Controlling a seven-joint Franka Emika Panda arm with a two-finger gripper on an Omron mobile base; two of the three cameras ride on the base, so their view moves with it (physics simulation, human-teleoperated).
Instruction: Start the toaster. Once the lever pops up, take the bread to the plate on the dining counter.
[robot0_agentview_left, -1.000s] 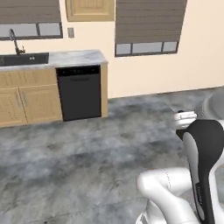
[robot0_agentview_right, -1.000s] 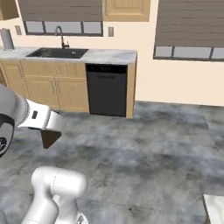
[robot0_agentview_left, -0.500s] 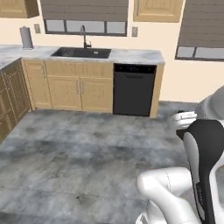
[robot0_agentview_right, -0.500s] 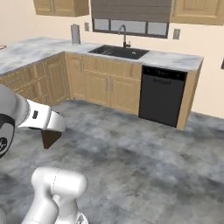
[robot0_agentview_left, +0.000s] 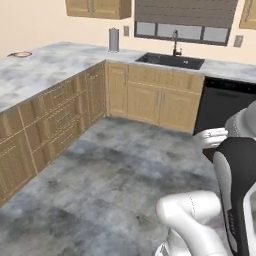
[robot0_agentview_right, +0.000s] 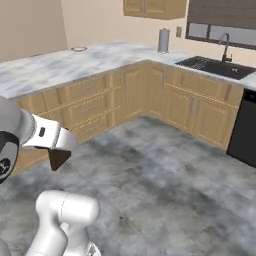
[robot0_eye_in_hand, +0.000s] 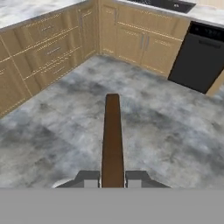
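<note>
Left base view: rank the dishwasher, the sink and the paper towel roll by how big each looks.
1. dishwasher, partly hidden behind the arm
2. sink
3. paper towel roll

The roll stands farthest back, which shrinks it further, but the order is plain.

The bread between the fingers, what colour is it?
Dark brown. The bread shows best in the hand view, seen edge-on.

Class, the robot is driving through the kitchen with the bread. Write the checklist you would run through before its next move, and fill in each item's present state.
1. Bread between the gripper fingers: ok.
2. Gripper shut on the slice: ok.
3. Slice sticks straight out, not drooping: ok.
4. Floor ahead free of obstacles: ok.
5. Plate in sight: ok.
6. Dining counter in sight: ok, at the left; there are also wooden cabinets, a sink and a dishwasher.
</note>
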